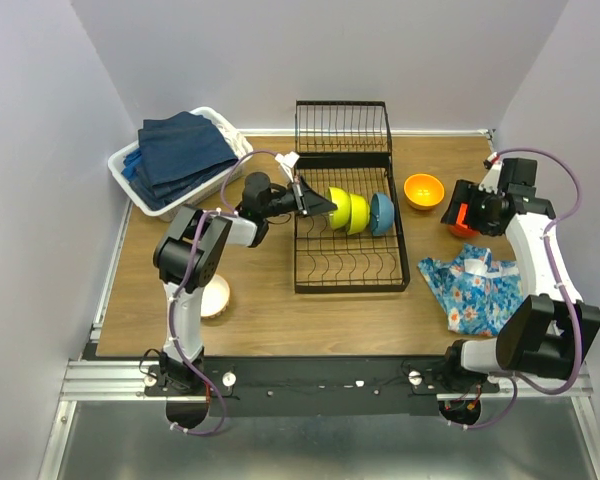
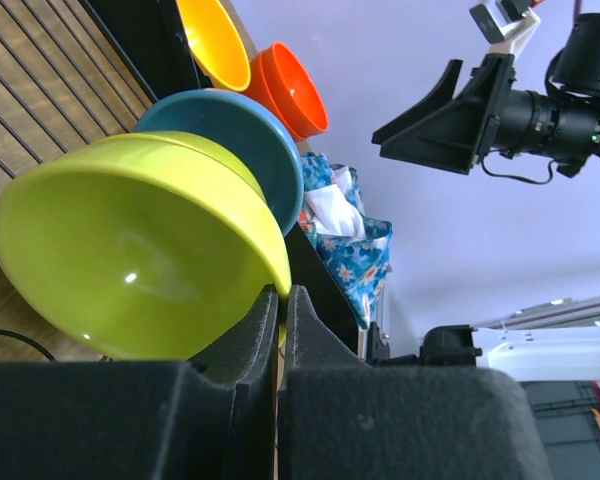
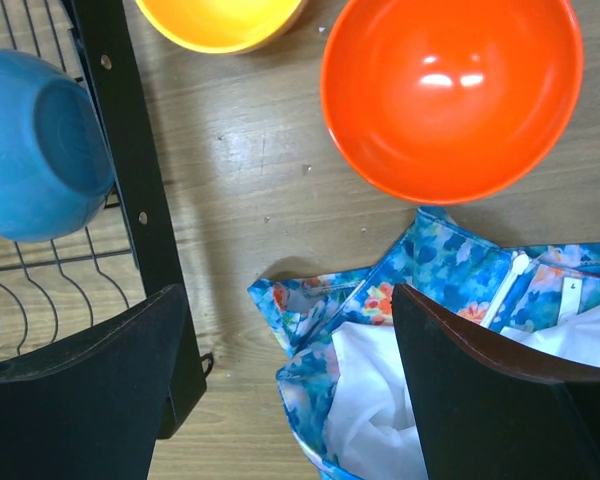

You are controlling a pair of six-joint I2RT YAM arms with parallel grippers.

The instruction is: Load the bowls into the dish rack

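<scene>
Rim of lime bowl (image 2: 130, 250) sits clamped in left claw (image 2: 278, 305); right claw (image 3: 290, 310) gapes open.

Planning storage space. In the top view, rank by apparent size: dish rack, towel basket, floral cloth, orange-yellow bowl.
1. dish rack
2. towel basket
3. floral cloth, only slightly smaller than the basket
4. orange-yellow bowl

The lime bowl (image 2: 130, 260) and red-orange bowl (image 3: 450, 95) are smooth and shiny. The dish rack (image 1: 350, 270) is black wire, the table (image 3: 260, 170) wood. The flowery cloth (image 3: 380, 295) looks soft.
</scene>
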